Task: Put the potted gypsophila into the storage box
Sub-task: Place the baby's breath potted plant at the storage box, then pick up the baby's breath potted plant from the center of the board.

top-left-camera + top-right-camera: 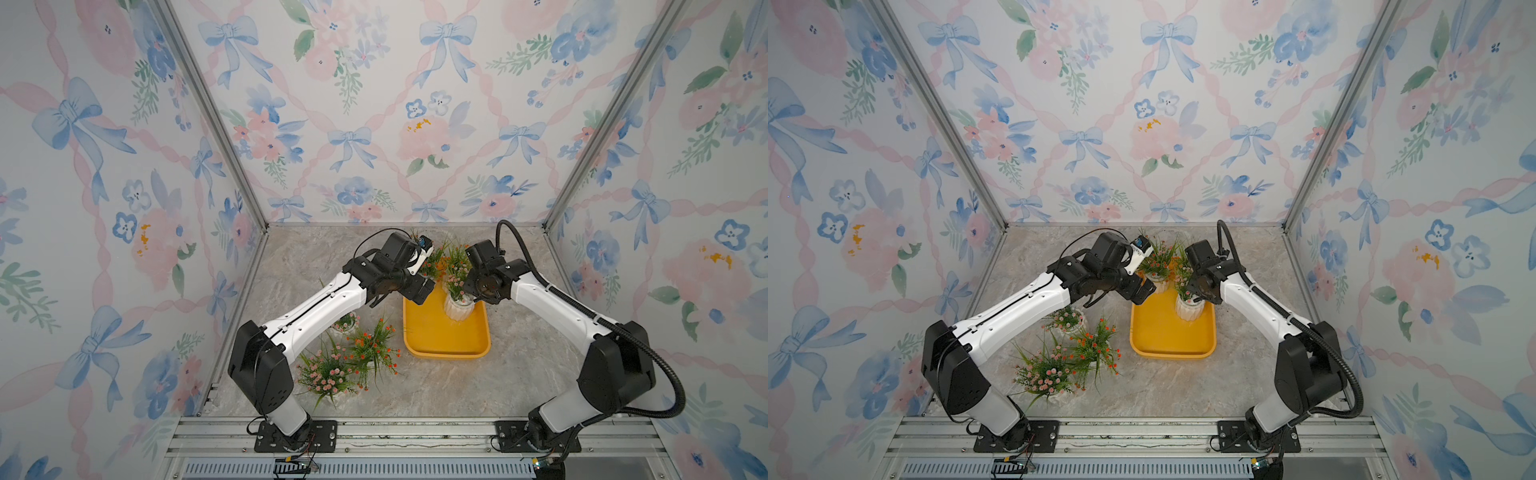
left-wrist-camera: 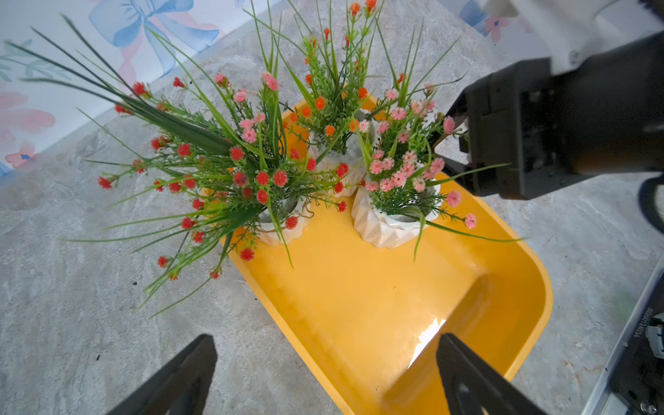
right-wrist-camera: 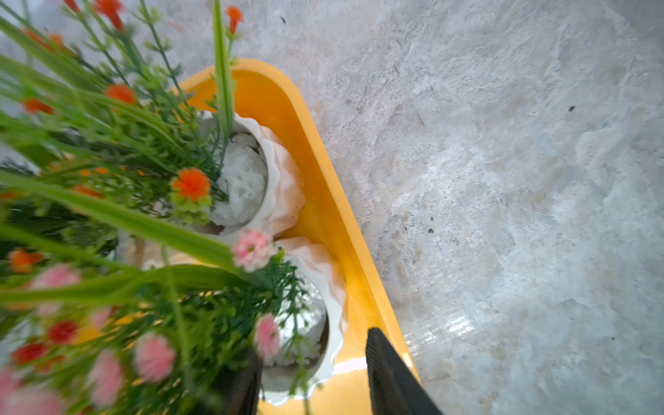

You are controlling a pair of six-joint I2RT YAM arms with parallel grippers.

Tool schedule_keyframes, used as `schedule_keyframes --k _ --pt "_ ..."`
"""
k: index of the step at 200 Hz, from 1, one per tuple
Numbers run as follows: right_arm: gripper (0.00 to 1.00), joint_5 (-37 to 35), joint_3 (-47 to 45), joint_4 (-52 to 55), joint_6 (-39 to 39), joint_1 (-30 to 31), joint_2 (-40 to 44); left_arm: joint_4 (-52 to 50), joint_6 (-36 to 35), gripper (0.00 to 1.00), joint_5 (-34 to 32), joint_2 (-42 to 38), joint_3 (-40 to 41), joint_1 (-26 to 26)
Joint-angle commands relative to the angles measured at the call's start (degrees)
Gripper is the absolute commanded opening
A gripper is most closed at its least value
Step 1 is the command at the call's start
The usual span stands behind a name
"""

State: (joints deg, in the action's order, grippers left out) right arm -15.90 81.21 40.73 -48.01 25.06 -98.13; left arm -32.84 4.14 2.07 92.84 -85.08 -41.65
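**Pink gypsophila pot stands in the yellow box, right fingers parted around its rim**

The pink-flowered potted gypsophila (image 2: 388, 226) in its white ridged ceramic pot stands upright in the shallow yellow-orange plastic storage box (image 1: 446, 340), at the far end against the right wall. Two more white pots share that end: a red-flowered plant (image 2: 284, 230) and an orange-flowered plant (image 2: 337, 158) touching the far wall. The near half of the box lies bare.

The right gripper (image 3: 312, 352) straddles the pink pot's rim with its fingers spread. The outer finger (image 3: 388, 373) stands just clear of the pot wall; the other is lost among the leaves. The left gripper (image 2: 325, 337) hovers above the box's near part, spread wide and holding nothing.

Three other potted plants (image 1: 349, 361) cluster on the grey marble-pattern tabletop (image 1: 519, 374) left of the box. Wallpaper with blue bows and pink flowers (image 1: 374, 104) encloses three sides.
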Motion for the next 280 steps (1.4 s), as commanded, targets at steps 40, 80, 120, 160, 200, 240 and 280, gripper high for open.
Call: schedule_keyframes --k 40,80,120,160,200,240,280 --pt "0.54 2.58 -5.72 -4.41 1.05 -1.15 6.37 0.72 5.52 0.98 -4.96 0.10 -2.26 -0.18" --pt "0.54 5.16 -6.31 -6.05 4.20 -1.20 7.34 1.68 9.63 0.98 -6.59 -0.16 -1.65 -0.27" --pt "0.53 2.00 -9.50 -7.16 1.87 1.86 10.52 2.03 12.42 0.98 -9.51 -5.11 5.00 -0.21" --pt "0.51 -5.23 -11.01 -4.26 -3.93 11.52 15.27 2.33 11.72 0.98 -6.16 -15.75 12.57 2.95" --pt "0.45 -9.53 -10.17 -0.92 -10.49 23.95 15.10 2.34 12.98 0.98 -1.23 -27.46 20.91 7.32" --pt "0.44 -6.59 -10.37 -3.02 -16.03 34.27 8.49 1.79 13.56 0.98 2.30 -37.62 26.30 7.98" --pt "0.44 -6.51 -9.91 -7.47 -19.87 41.24 2.03 -1.08 17.10 0.98 7.50 -46.72 32.52 7.97"
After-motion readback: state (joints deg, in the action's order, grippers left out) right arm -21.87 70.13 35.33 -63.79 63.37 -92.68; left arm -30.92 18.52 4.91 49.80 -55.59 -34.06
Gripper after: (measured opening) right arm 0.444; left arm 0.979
